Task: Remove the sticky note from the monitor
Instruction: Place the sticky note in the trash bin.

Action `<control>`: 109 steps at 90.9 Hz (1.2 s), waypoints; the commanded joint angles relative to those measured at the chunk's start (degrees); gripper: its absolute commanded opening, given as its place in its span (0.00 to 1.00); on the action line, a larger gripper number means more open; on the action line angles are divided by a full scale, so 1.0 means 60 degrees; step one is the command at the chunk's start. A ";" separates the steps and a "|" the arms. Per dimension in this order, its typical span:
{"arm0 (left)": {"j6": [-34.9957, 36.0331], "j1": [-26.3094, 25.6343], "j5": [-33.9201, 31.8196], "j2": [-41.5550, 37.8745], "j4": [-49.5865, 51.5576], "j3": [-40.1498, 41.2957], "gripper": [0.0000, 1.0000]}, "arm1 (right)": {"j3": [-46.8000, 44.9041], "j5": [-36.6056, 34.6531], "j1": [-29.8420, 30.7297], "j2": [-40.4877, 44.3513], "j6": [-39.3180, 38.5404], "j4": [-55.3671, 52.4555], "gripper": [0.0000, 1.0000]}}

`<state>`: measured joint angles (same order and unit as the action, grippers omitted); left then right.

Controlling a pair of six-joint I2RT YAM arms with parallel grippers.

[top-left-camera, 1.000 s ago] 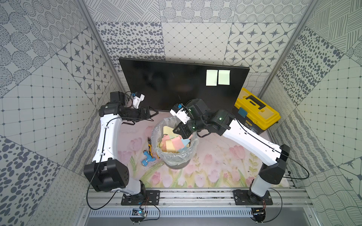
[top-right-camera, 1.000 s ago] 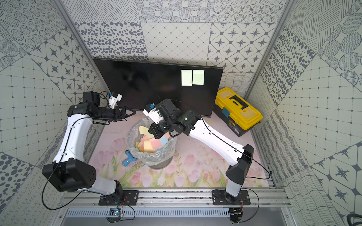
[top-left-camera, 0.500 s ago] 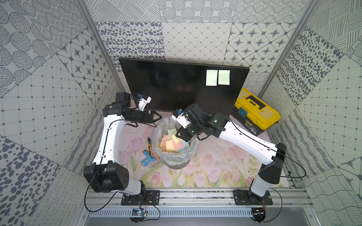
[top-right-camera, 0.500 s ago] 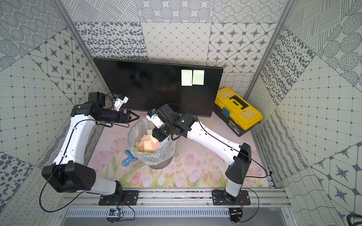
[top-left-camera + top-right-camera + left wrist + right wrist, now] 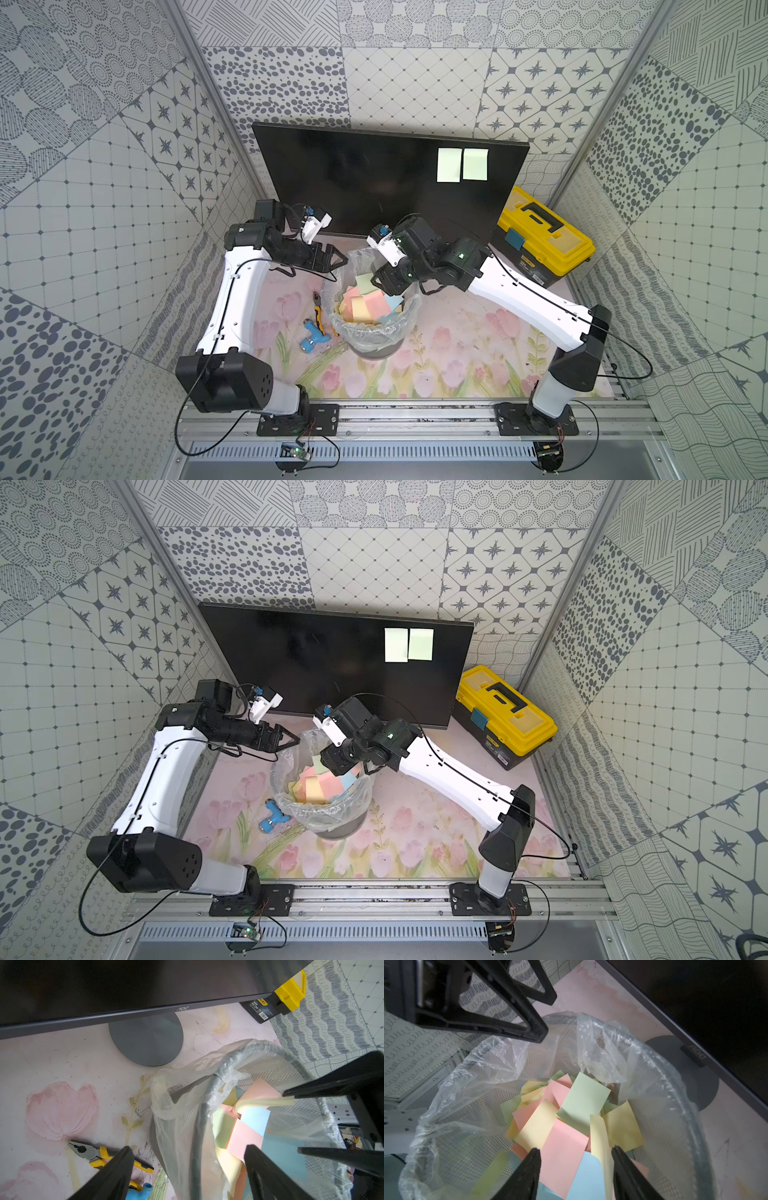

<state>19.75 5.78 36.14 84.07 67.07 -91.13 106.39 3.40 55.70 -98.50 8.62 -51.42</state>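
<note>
Top views first. Compared with a second ago, the left hand (image 5: pixel 337 261) has slid in closer to the bin (image 5: pixel 376 337). The right hand (image 5: pixel 384 286) has dipped toward the bin's mouth and gone from pinched to spread. Its fingers are mostly tucked under the wrist from up here, so not much detail. The monitor (image 5: pixel 365 183) stands at the back of the worktop (image 5: pixel 457 357), a flat glossy black slab. The two green notes (image 5: pixel 449 165) sit side by side near its upper right corner, same spot as before, and both top views show them (image 5: pixel 396 645).

Left wrist view: the left hand (image 5: pixel 187 1147) is wide open and empty, one black finger over the worktop and one over the bin (image 5: pixel 199 1126). The right hand (image 5: pixel 292 1121) pokes in from the edge with a curled pale yellow note (image 5: pixel 266 1102) clinging to one fingertip. There's also the round brushed-grey stand base (image 5: pixel 145 1041), and yellow-handled pliers (image 5: pixel 91 1152) partly hidden behind a finger.

Right wrist view: the right hand (image 5: pixel 576 1148) has its jaws apart. The pale yellow note (image 5: pixel 600 1142) hangs edge-on right against one finger, and I can't tell if it's still stuck there. The bin (image 5: pixel 483 1105) is wire mesh under a crinkly clear liner (image 5: pixel 602 1051), piled with pastel paper squares (image 5: pixel 564 1159). The stand base (image 5: pixel 708 1088) is half hidden behind it.
</note>
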 commanded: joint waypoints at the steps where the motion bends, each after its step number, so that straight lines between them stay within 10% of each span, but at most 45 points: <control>1: 0.0665 -0.0105 -0.0145 -0.0150 0.0325 0.0168 0.88 | 0.0326 -0.0400 -0.0147 0.0713 0.0145 0.0652 0.61; 44: 0.0576 -0.0202 -0.0069 -0.0149 0.0295 0.0196 0.81 | 0.0099 0.2090 -0.0229 0.0486 0.0511 0.0818 0.61; 109: 0.0879 -0.0371 -0.0364 -0.0064 0.0362 0.0295 0.52 | -0.0276 -0.3597 -0.0676 0.3523 0.0933 0.3199 0.63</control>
<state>22.55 3.90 34.20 83.61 67.96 -90.04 106.85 -10.55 52.66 -80.84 12.69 -38.72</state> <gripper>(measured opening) 0.551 0.630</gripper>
